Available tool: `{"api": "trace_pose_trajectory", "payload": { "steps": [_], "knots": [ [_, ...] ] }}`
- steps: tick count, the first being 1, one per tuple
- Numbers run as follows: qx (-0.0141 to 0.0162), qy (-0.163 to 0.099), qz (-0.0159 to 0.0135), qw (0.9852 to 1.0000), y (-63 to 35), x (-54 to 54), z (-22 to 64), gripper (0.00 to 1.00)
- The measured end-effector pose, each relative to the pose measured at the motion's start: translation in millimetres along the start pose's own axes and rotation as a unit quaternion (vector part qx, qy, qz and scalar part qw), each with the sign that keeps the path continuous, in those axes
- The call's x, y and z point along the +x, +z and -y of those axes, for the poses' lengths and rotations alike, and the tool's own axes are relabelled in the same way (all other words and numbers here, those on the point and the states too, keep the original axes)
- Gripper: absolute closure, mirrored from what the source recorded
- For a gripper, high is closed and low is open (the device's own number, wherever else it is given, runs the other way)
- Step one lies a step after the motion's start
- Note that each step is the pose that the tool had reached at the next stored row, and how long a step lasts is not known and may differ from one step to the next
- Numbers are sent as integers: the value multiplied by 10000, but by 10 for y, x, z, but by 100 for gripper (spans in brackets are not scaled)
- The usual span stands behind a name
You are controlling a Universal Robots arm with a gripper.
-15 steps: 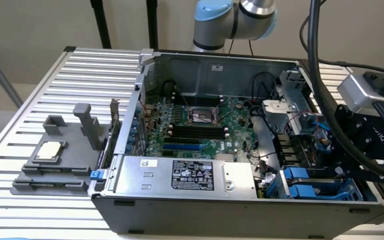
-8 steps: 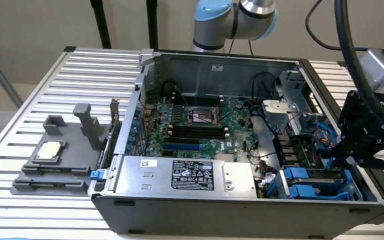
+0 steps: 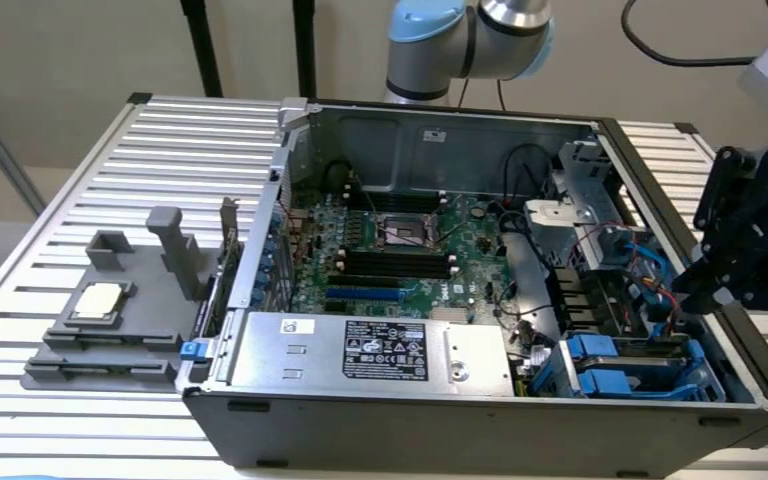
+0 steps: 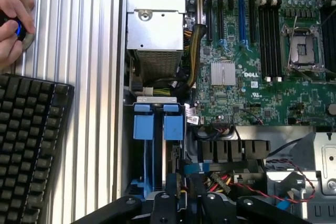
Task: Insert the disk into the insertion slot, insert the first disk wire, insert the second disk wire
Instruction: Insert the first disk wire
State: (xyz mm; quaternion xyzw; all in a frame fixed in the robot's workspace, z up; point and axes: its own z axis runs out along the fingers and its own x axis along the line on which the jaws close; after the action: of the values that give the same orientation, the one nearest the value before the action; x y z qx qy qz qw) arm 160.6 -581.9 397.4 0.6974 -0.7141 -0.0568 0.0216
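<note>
Overhead, the ribbed aluminium counter [image 3: 91,170] carries an open computer case [image 3: 491,420] — its insertion slot [image 3: 631,365] at five o'clock, blue tabs showing. Whether the black end effector [image 3: 724,290] at three o'clock grips anything — cannot tell.

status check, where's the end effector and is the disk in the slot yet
End effector over case's drive corner, nothing visibly held. Disk seated in insertion slot, blue tabs showing. Loose red and blue wires nearby.

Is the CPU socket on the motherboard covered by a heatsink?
No, the CPU socket lies bare and open on the motherboard, with no heatsink over it.
</note>
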Motion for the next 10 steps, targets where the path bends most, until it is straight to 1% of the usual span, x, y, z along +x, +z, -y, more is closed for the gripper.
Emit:
{"api": "trace_pose_trajectory", "payload": {
  "steps": [5, 7, 10],
  "knots": [
    [0, 1, -4, 10000, 12, 4, -140, 75],
    [5, 0, -4, 10000, 28, -1, -194, 75],
    [27, -1, -2, 10000, 59, -36, -208, 75]
  ]
}}
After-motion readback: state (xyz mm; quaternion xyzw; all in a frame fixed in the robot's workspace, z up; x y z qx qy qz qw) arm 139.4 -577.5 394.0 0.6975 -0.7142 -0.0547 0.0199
